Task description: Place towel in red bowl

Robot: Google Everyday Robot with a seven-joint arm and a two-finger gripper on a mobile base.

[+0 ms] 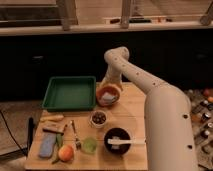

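The red bowl (116, 90) sits at the back of the wooden table, right of the green tray. A pale blue-grey towel (106, 96) lies bunched inside it. My gripper (106, 84) is at the end of the white arm, just above the bowl's back left rim, directly over the towel.
A green tray (70, 92) stands at the back left. A small bowl of dark fruit (98, 118), a black bowl with a white utensil (118, 140), a green cup (89, 145), an orange (65, 153), a blue sponge (47, 144) and cutlery (75, 134) lie in front.
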